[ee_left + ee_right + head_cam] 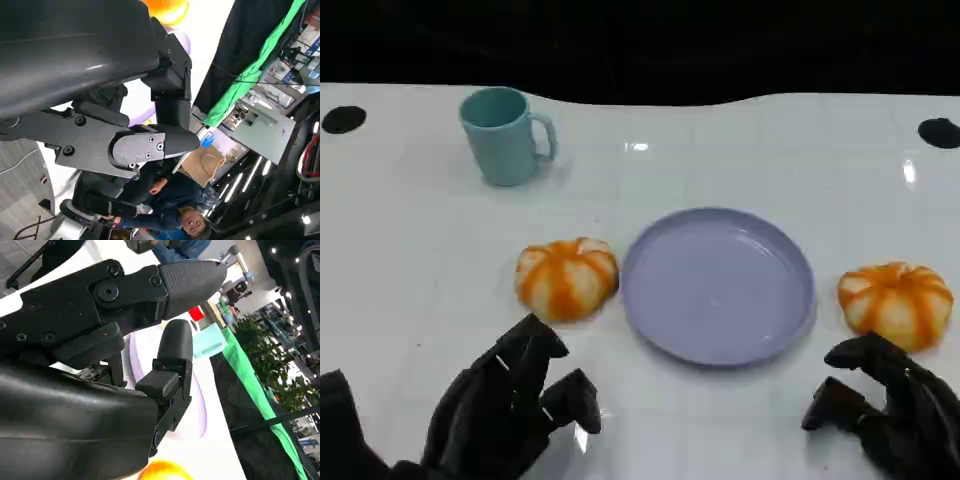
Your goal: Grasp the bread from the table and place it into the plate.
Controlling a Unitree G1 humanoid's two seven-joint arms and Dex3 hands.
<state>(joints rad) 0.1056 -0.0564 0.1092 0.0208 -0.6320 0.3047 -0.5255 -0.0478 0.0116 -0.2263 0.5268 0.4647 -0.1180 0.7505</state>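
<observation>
Just beyond your spread, empty right hand (890, 405) fingers sits a bread (896, 303); the left hand (505, 405), equally empty, faces another (567, 278). Close off-centre and it rolls away from the plate (720, 285).

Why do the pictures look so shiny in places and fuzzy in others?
Head view: lamps glare off the glossy white table, with a bright spot near the cup. Left wrist view: the left hand is sharp, the room behind hazy. Right wrist view: the bread blurs at the edge.
</observation>
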